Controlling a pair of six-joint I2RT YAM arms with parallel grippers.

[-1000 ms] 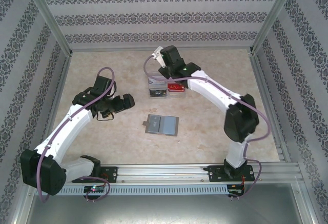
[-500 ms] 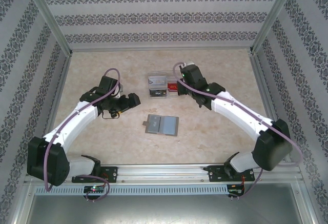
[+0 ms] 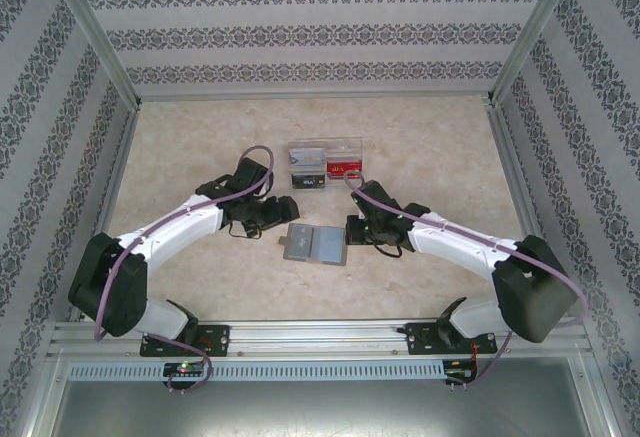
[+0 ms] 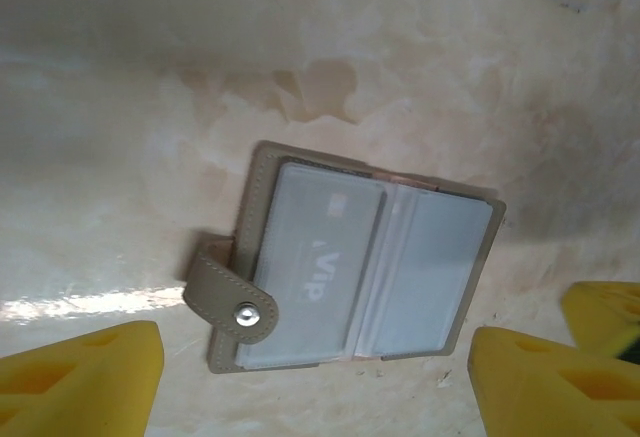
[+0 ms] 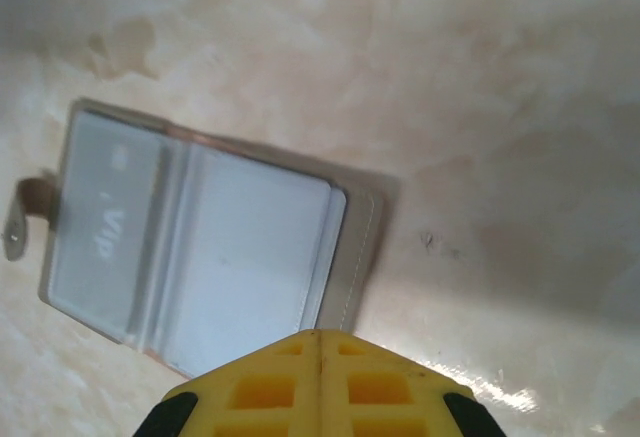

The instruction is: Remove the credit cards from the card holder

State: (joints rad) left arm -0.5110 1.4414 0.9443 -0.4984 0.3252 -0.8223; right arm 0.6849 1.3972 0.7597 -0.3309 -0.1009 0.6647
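The card holder (image 3: 315, 245) lies open and flat on the table, its snap strap (image 4: 235, 302) sticking out on the left. Through its left pocket shows a pale credit card marked VIP (image 4: 320, 257). My left gripper (image 3: 283, 207) hovers just behind the holder's left end, open, its yellow fingers (image 4: 80, 377) spread wider than the holder (image 4: 360, 277) with nothing between them. My right gripper (image 3: 352, 227) is at the holder's right side, shut and empty, its fingertips (image 5: 320, 377) over the edge of the right cover (image 5: 200, 257).
A clear two-compartment box (image 3: 325, 167) stands behind the holder, with a red card (image 3: 345, 168) in its right half and a grey one (image 3: 306, 169) in its left. Patterned walls and metal posts ring the table.
My right arm has swung from the clear box down to the holder's right side. My left arm has moved right, up to the holder's left end.
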